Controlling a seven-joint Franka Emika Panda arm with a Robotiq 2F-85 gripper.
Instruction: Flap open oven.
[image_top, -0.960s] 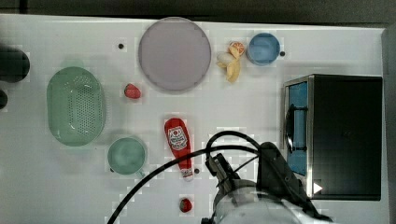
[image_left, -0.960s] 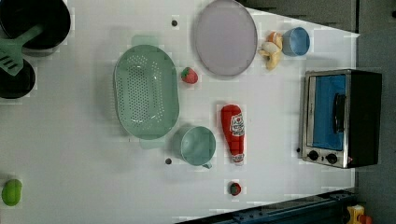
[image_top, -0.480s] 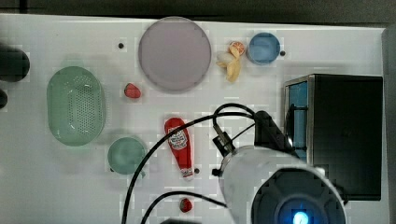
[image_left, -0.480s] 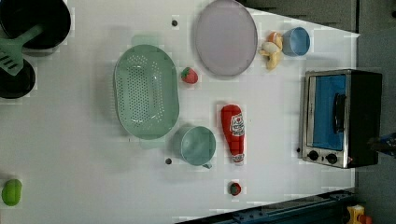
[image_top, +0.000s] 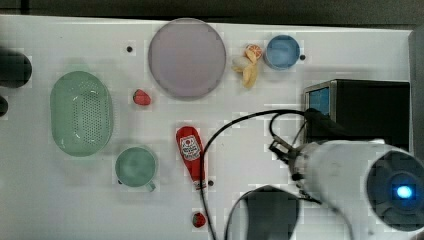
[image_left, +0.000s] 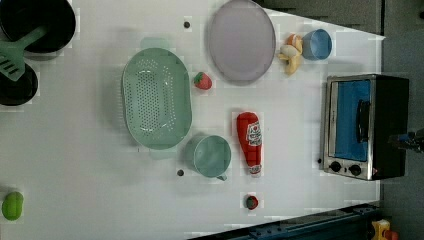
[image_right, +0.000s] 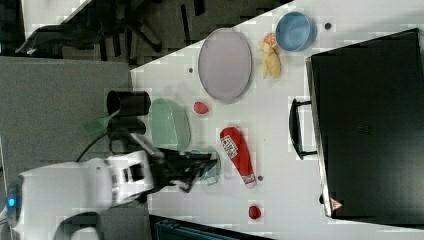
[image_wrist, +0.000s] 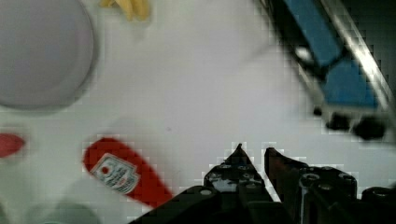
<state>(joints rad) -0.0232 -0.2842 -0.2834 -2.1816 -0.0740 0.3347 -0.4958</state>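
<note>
White counter (image_left: 100, 200) carries everything. One oven (image_left: 362, 125) sits at the right edge of the left view, its blue glass door shut, the dark bar handle (image_left: 361, 120) across the glass and two black knobs (image_left: 345, 168) below it. One arm reaches in from the lower right of the top view, and its claw (image_wrist: 254, 161) shows in the wrist view with the jaws nearly pressed together, a narrow gap between the tips and nothing pinched, away from the oven front.

Doing this step well, I judge, means bringing the tips to the handle bar, hooking over or gripping its middle, then pulling out and down along the door's hinge arc without dragging the whole oven across the counter.

Largest to smallest, the rest counts as one green colander (image_left: 156, 97), one grey plate (image_left: 241, 40), one green mug (image_left: 211, 156), one blue bowl (image_left: 317, 44), one ketchup bottle (image_left: 250, 141), one banana (image_left: 290, 55) just beside the bowl, one green lime, and two strawberries (image_left: 202, 80), well apart.
</note>
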